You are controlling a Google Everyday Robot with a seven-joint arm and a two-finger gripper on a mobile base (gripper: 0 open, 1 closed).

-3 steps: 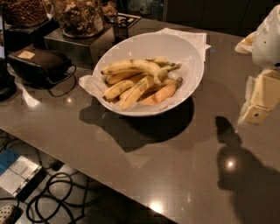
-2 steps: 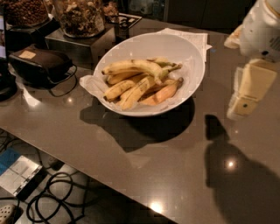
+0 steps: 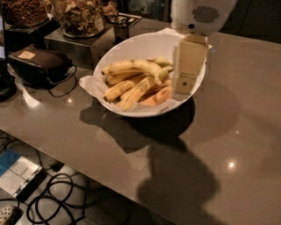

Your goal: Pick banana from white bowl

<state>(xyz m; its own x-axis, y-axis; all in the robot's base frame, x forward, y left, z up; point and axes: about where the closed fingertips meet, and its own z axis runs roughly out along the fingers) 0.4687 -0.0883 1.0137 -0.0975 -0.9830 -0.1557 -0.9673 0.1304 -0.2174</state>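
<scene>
The white bowl (image 3: 131, 48) stands on the grey-brown table, lined with crinkled white paper. Several bananas lie in it. The banana (image 3: 134, 67), the longest and most arched, lies on top across the back of the pile. Slimmer yellow bananas (image 3: 131, 92) lie below it, and an orange-tinted one (image 3: 158, 96) at the front right. My gripper (image 3: 186, 70) hangs from the white arm (image 3: 199, 13) over the bowl's right side, just right of the banana's end and above the orange-tinted one. It holds nothing that I can see.
A black case with a cord (image 3: 37, 66) lies left of the bowl. Jars of snacks (image 3: 79, 17) stand on a metal box at the back left. The table's front edge (image 3: 88, 171) runs diagonally, with cables (image 3: 57, 202) on the floor below.
The arm has swung left from the table's right side to over the bowl's right part. The bowl and the bananas have not moved.
</scene>
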